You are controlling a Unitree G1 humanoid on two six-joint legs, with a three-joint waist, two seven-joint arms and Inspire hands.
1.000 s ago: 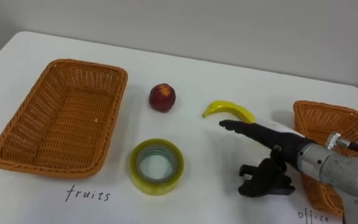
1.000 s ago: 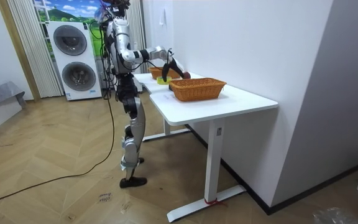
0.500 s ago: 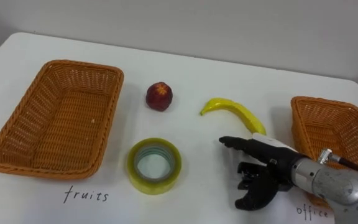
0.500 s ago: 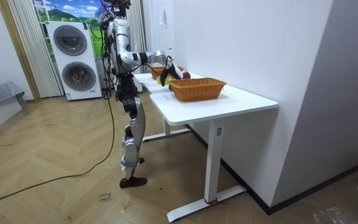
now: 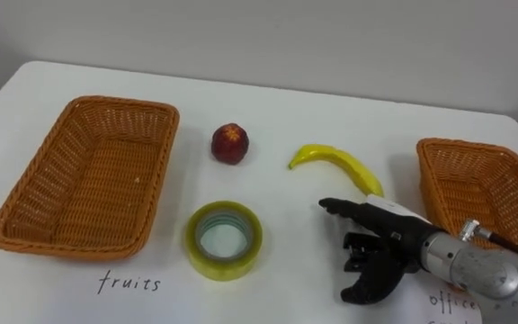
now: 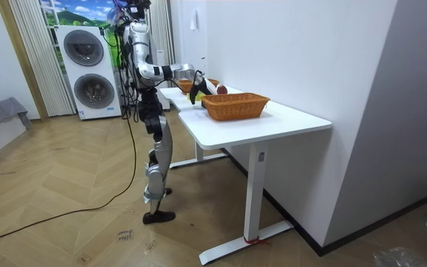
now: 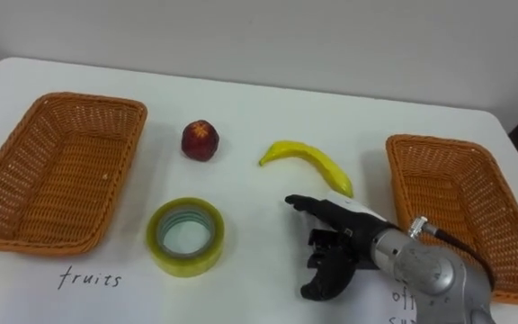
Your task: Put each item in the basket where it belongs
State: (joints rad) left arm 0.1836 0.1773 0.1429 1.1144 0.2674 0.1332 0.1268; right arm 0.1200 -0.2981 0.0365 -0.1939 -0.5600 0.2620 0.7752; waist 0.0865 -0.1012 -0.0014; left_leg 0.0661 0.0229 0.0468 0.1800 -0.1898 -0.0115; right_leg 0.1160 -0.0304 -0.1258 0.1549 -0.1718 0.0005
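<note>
A red apple (image 5: 229, 144) and a yellow banana (image 5: 335, 165) lie on the white table between two wicker baskets. The left basket (image 5: 84, 175) has "fruits" written in front of it and holds nothing. The right basket (image 5: 475, 189), with "office" written in front, also holds nothing. A yellow roll of tape (image 5: 225, 239) lies flat near the front edge. My right hand (image 5: 380, 252) hovers just in front of the banana, to the right of the tape, with its thumb pointing left and its fingers stretched out to the left. It holds nothing.
The table (image 6: 273, 119) stands against a white wall. I stand at its long front side, on the room view's left, right arm reaching over it. A black stapler lies between the tape and the right basket.
My right hand has drawn back from the banana towards the table's front edge, uncovering the fruit. The apple, tape and baskets have stayed put.
</note>
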